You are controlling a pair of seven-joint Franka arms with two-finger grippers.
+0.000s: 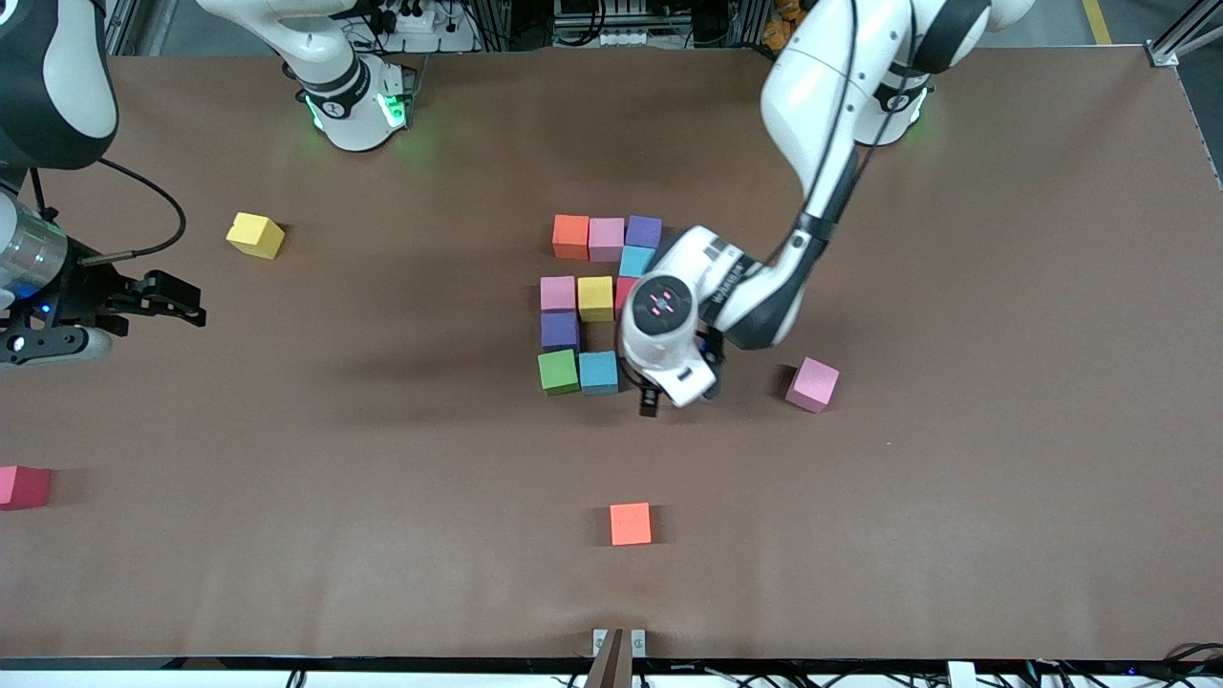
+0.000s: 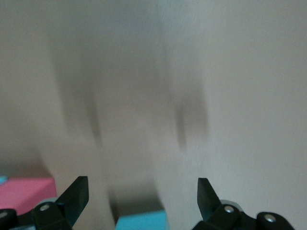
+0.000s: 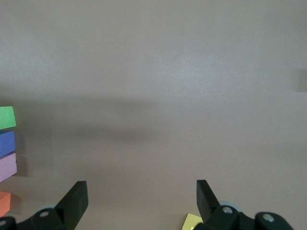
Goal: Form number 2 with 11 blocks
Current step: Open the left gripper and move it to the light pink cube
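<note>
Hovering low over the cluster of blocks at mid-table, the left gripper [image 1: 659, 387] had its jaws spread wide and empty; its wrist view showed both fingertips [image 2: 76, 194] apart over bare table, with a light blue block [image 2: 141, 223] and a pink face [image 2: 24, 194] at the edge of the frame. Nothing was touched by either finger.

The right gripper [image 1: 177, 298] waited at the right arm's end of the table, jaws likewise wide and holding nothing, fingertips [image 3: 74, 196] clear of the surface.

The number 2 [image 1: 597, 304] stood partly built on the table [image 1: 955, 497]. Its row farthest from the front camera read orange block [image 1: 570, 236], pink block [image 1: 606, 239], purple block [image 1: 643, 230], all touching. Next came a light blue cube [image 1: 636, 260] under the purple one. The middle row held a pink cube [image 1: 558, 293], a yellow block [image 1: 595, 298] and a red block [image 1: 625, 291], the last mostly covered by the left wrist. A second purple block [image 1: 560, 331] sat below the pink cube. The row nearest the camera had a green block [image 1: 558, 372] and a light blue one [image 1: 599, 373]; whether a third sat beside them could not be told, the wrist covering that spot.

Loose cubes lay well apart: a pink one [image 1: 812, 384] near the left gripper, an orange one [image 1: 631, 524] nearer the camera, a yellow one [image 1: 255, 235] and a red one [image 1: 23, 486] toward the right arm's end.

No containers were on the table.
</note>
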